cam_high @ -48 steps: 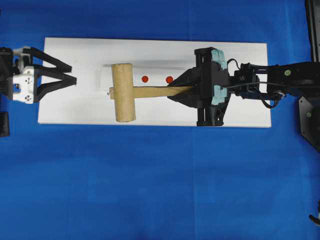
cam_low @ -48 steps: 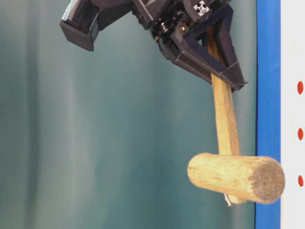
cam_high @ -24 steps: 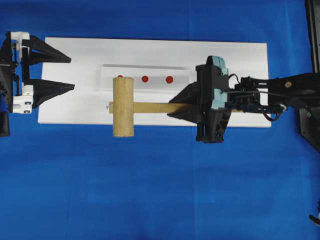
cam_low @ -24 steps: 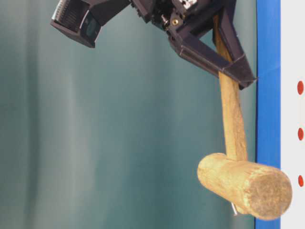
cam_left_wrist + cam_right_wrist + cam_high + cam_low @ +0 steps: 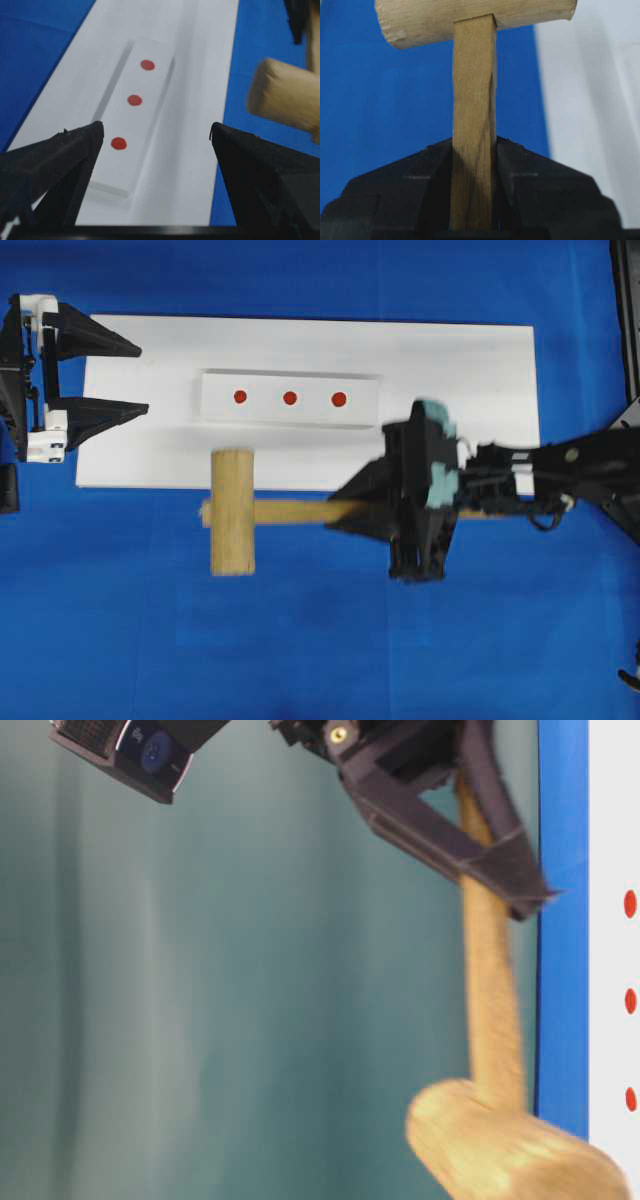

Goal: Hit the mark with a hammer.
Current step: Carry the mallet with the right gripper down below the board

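Blue cloth covers the desk (image 5: pixel 300 640), with a white board (image 5: pixel 480 370) lying on it. From overhead we see a white block (image 5: pixel 290 398) on the board carrying three red dots; the mark (image 5: pixel 290 398) is the middle one. Our right hand (image 5: pixel 345 512) is clamped on the wooden hammer (image 5: pixel 232 512) by its handle, the head hanging over the board's near edge and the cloth, away from the mark. Our left hand (image 5: pixel 130 375) stands wide apart, holding nothing, at the board's left end. The right wrist view shows the handle pinched between black fingers (image 5: pixel 520 175). The left wrist view looks along the dots.
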Controlling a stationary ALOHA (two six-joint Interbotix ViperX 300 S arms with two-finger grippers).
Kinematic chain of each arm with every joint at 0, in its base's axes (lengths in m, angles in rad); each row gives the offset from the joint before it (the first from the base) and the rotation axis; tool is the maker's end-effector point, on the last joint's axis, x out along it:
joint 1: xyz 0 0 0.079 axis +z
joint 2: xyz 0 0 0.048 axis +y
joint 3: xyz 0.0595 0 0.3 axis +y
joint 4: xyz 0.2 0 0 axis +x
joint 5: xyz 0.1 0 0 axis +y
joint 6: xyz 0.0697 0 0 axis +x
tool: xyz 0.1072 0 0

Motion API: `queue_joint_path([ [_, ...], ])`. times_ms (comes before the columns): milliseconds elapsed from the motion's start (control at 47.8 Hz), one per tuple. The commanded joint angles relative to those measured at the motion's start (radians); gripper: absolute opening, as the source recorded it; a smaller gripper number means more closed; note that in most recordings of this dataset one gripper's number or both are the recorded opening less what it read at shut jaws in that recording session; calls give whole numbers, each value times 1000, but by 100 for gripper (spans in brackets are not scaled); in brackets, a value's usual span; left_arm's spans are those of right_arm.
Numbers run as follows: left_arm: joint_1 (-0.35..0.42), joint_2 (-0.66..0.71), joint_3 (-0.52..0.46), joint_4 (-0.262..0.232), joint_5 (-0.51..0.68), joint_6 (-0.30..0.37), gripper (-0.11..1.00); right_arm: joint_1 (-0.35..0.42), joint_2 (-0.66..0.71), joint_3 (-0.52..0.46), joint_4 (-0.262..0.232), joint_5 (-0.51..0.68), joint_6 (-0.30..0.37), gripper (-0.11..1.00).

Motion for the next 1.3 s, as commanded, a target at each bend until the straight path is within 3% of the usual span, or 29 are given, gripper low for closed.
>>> queue_joint_path([
  [0, 5, 0, -9, 2, -8, 3, 84, 35, 14, -43, 29, -48, -2, 8],
  [377, 3, -2, -8, 2, -9, 3, 84, 150, 147, -129, 101, -144, -6, 8],
  [837, 3, -2, -6, 2, -9, 2, 84, 147, 275, -149, 115, -206, -11, 8],
  [1089, 5, -2, -6, 2, -11, 0, 84, 152, 393, -164, 173, -278, -9, 8],
  [1277, 3, -3, -6, 2, -9, 0, 84, 160, 456, -186, 173, -279, -3, 8],
])
